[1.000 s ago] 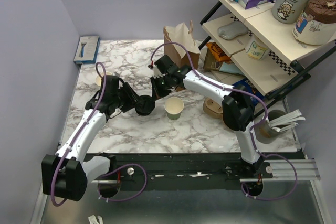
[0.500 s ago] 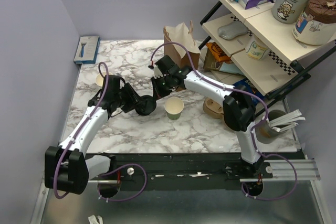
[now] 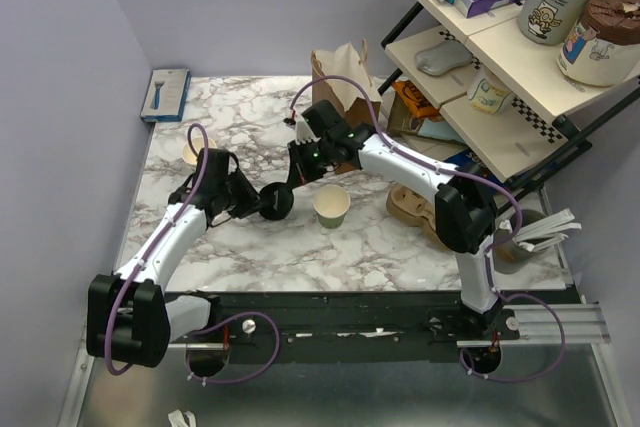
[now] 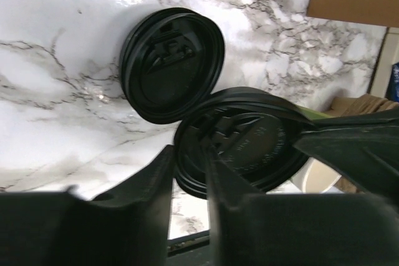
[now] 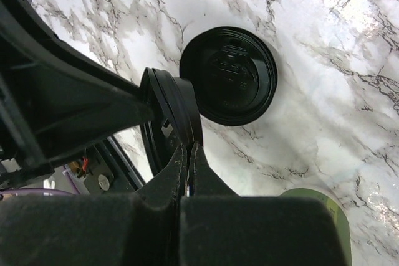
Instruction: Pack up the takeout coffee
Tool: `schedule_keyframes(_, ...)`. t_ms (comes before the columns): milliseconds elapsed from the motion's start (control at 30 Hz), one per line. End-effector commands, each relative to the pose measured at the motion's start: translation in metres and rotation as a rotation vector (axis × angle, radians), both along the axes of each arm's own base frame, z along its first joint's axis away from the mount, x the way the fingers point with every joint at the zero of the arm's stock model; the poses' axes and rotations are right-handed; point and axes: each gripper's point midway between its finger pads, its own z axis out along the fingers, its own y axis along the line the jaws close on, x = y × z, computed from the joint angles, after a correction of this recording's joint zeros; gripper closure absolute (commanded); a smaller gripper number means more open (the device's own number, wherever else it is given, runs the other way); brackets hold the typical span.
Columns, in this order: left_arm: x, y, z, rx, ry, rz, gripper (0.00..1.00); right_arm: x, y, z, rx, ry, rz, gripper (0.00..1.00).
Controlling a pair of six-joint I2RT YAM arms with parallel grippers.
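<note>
The takeout coffee, a small green paper cup with a cream inside, stands upright with its top open on the marble counter, near the middle and just right of both end effectors. Left of it, the left end effector is closing on the rim of a black lid, which the right one holds tilted above the counter. A second black lid lies flat on the marble just beyond the held one. The right end effector is closed on the held lid's rim. A brown pulp cup tray sits partly under the right arm. Farther back, a brown paper bag stands at the far edge.
</note>
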Motion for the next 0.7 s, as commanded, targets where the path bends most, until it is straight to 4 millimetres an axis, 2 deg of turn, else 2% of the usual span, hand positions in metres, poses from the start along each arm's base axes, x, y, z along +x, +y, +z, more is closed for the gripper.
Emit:
schedule_keyframes(0,0.009,-0.016,0.031,-0.074,-0.105,-0.043,0.76,-0.026,0.022,0.033,0.119,0.014,0.069,0.99)
schedule_keyframes(67,0.01,-0.009,0.032,-0.03,-0.111,-0.025,0.76,-0.02,0.018,0.03,0.092,-0.007,0.038,0.99)
schedule_keyframes(200,0.003,0.005,0.03,0.048,-0.092,-0.005,0.68,-0.017,0.015,0.03,0.083,-0.002,0.021,0.99)
schedule_keyframes(267,0.003,0.011,0.031,0.082,-0.093,0.008,0.67,-0.017,0.013,0.031,0.078,-0.002,0.018,0.99)
schedule_keyframes(533,0.001,0.015,0.033,0.11,-0.087,-0.002,0.65,-0.018,0.013,0.035,0.071,0.002,0.026,0.99)
schedule_keyframes(667,-0.003,0.025,0.034,0.167,-0.077,0.007,0.61,-0.018,0.01,0.039,0.074,-0.002,0.028,0.99)
